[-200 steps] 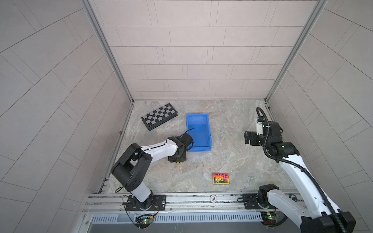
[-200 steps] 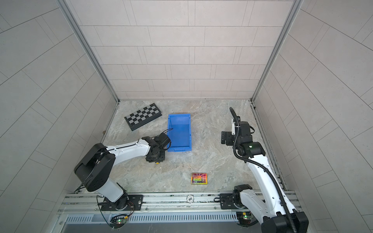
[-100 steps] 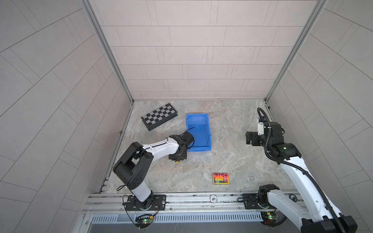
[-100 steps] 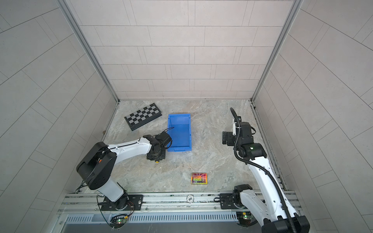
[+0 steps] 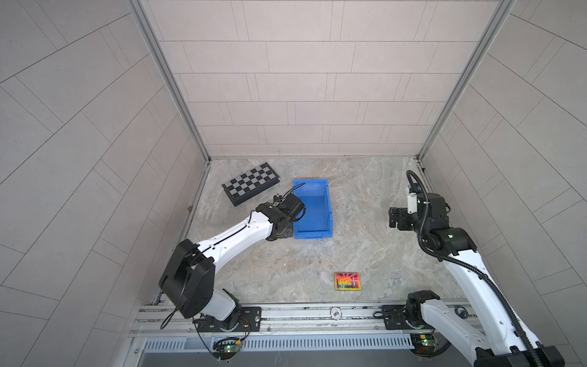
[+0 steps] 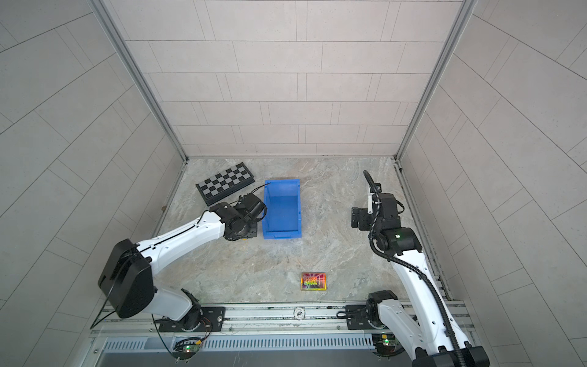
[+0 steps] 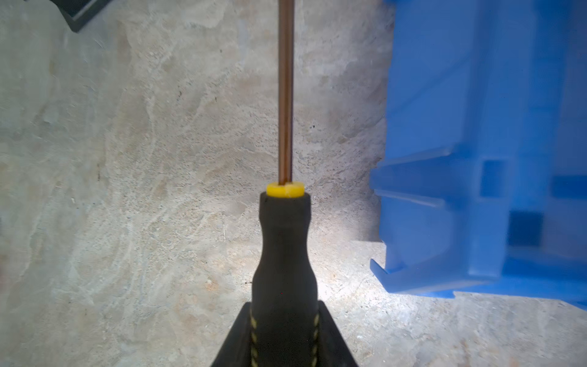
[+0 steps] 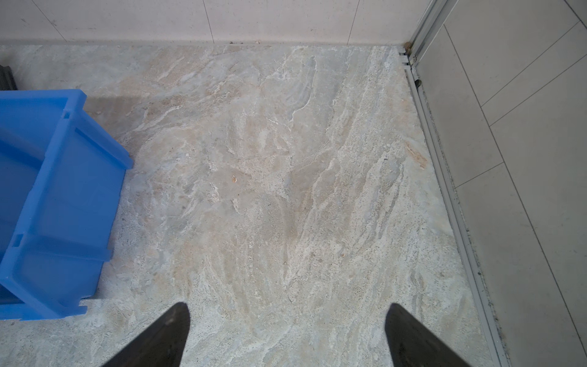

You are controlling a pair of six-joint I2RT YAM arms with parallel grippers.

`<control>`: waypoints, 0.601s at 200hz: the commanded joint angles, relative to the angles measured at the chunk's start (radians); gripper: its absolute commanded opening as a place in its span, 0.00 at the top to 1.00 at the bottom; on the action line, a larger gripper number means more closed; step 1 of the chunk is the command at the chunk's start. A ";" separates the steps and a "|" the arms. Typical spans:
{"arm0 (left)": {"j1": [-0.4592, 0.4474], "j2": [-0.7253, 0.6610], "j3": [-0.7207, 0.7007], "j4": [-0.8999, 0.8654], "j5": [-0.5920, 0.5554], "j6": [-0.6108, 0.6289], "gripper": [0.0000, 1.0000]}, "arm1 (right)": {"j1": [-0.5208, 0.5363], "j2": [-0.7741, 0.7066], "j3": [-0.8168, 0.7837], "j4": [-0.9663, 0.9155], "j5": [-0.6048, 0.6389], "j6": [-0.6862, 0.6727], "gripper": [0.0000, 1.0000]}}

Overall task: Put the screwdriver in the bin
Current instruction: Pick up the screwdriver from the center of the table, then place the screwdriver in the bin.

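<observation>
The screwdriver (image 7: 285, 241) has a black handle, a yellow collar and a thin shaft. It points along the floor beside the bin's outer wall. My left gripper (image 7: 284, 305) is shut on its handle, one finger on each side. In both top views this gripper (image 5: 281, 233) (image 6: 246, 233) is low at the near left corner of the blue bin (image 5: 313, 216) (image 6: 282, 209) (image 7: 476, 159), outside it. A yellow speck of the screwdriver (image 5: 279, 240) shows under the wrist. My right gripper (image 8: 287, 306) (image 5: 394, 217) (image 6: 355, 217) stands open and holds nothing, well to the right of the bin (image 8: 63, 190).
A black-and-grey chequered board (image 5: 251, 183) (image 6: 226, 182) lies behind and left of the bin, close to the left wall. A small colourful card (image 5: 347, 281) (image 6: 313, 281) lies near the front rail. Tiled walls close the floor on three sides.
The left arm's elbow has swung out to the near left while its gripper has moved back along the bin's left side. The right arm has hardly moved.
</observation>
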 commanded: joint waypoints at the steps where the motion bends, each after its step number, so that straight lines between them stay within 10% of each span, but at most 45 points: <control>1: 0.014 -0.039 0.035 -0.064 -0.043 0.022 0.88 | -0.003 -0.017 -0.002 -0.019 0.019 -0.013 0.02; 120: -0.036 -0.014 0.280 -0.076 -0.057 0.080 0.87 | -0.002 -0.025 -0.012 -0.020 0.033 -0.012 0.02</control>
